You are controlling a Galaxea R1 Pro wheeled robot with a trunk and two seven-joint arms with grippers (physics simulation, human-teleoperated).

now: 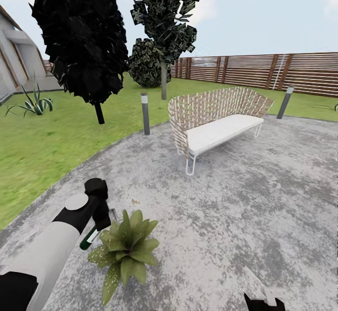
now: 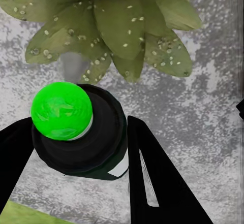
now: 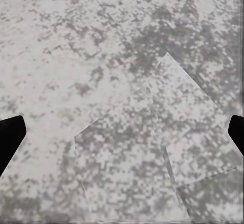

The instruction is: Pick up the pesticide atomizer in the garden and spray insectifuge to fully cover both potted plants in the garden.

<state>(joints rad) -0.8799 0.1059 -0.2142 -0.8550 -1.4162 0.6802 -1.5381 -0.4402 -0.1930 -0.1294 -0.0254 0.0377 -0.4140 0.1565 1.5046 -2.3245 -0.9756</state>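
Now the left tool [image 2: 76,153] grips the pesticide atomizer [image 2: 79,132], its green-capped end aimed at the potted plant [image 2: 119,26].

- Head view: high, facing forward-down over gravel paving [image 1: 263,193] towards the bench [image 1: 220,128];
- left wrist: close above the potted plant [image 2: 119,26], shared with head view;
- right wrist: close over paving.

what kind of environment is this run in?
A simulated back garden, most likely. A lawn borders a paved patio, a woven bench stands on the paving, and a slatted wooden fence closes the yard. The left gripper holds the atomizer by a potted plant.
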